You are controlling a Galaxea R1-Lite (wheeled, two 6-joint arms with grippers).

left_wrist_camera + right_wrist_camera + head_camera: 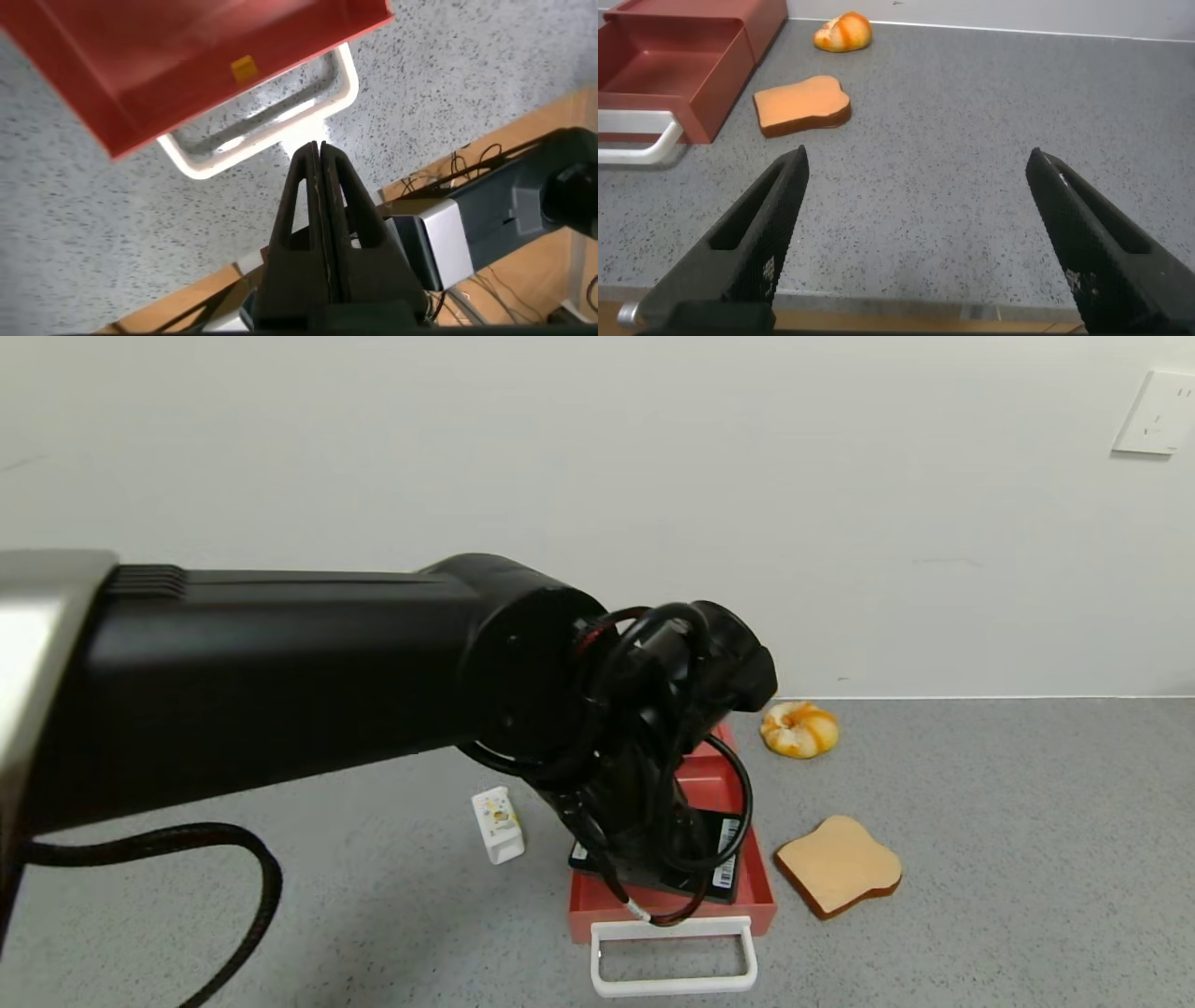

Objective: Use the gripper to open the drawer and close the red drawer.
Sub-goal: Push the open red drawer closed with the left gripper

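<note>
Left gripper (322, 149) has its fingers pressed together, nothing between them, tips clear of the white loop handle (271, 131), not touching it. Can't tell from the wrist view how far off the bar they hover.

Drawer (738, 887) is pulled out of the red box (719, 756), directly ahead of and below the left gripper; inside looks empty apart from a small yellow tag (243, 67). So the open half looks done; the closed, wedge-like fingers suit a push on the handle or drawer front, not a hook, I'd guess.

Left arm reaches over the drawer from the left, which is why the head view loses most of the tray behind the wrist and cables.

Right gripper (920, 224) is spread wide, holding nothing, parked low over the worktop (971, 187) off to the side. From it, the drawer is ahead to the left, with the toast slice (801, 103) beside it and the bun (843, 33) farther out. Both clear of the slide path.

Small white carton (498, 824) stands beside the box on the other side, apart from it.

Risk: an off-centre push could skew the tray in its box.
</note>
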